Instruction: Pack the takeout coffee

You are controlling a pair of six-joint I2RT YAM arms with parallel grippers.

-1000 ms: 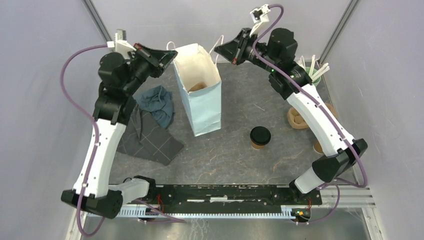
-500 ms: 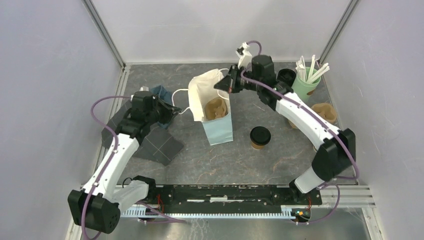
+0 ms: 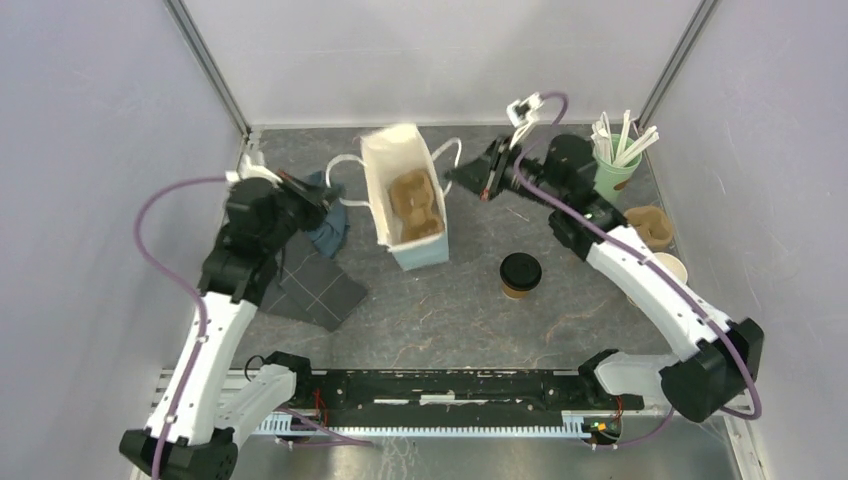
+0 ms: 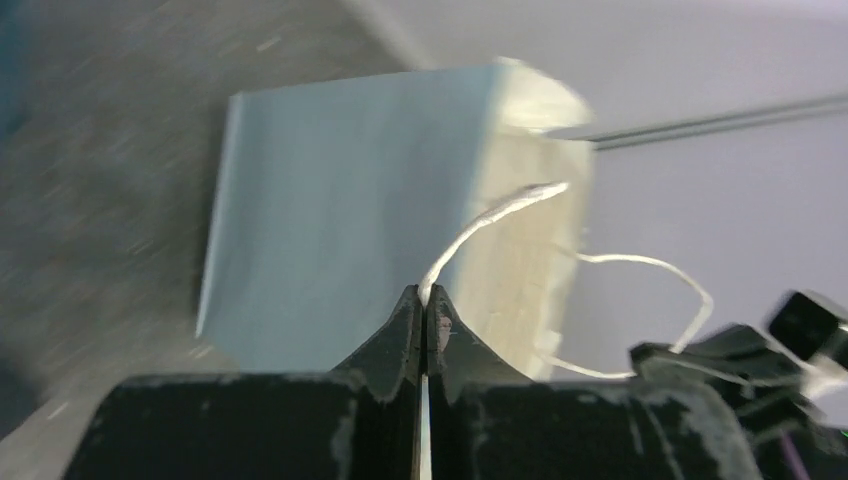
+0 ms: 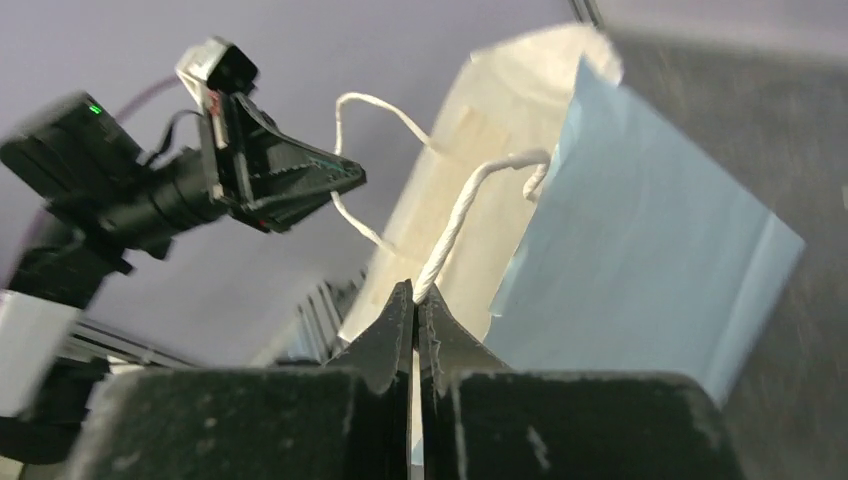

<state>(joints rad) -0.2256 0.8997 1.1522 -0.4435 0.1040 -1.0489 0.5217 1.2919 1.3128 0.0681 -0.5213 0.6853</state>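
The takeout coffee (image 3: 520, 272), a brown paper cup with a black lid, stands on the table right of the bag and apart from both grippers. A light blue paper bag (image 3: 428, 248) with a white inside is held open between the arms. A brown pulp carrier (image 3: 415, 198) lies in it. My left gripper (image 3: 325, 190) is shut on the bag's left cord handle (image 4: 490, 215), with its tips (image 4: 425, 296) pinching the cord. My right gripper (image 3: 452, 180) is shut on the right cord handle (image 5: 455, 225), which is pinched at its tips (image 5: 415, 292).
A blue cloth (image 3: 328, 230) and a grey cloth (image 3: 315, 288) lie left of the bag. At the back right stand a green cup of straws (image 3: 612, 168), a brown carrier stack (image 3: 650, 225) and lidless paper cups (image 3: 668, 266). Walls enclose three sides.
Both arms have come down from high up, carrying the bag by its handles. In the last half second the bag shifted left and toward the back.
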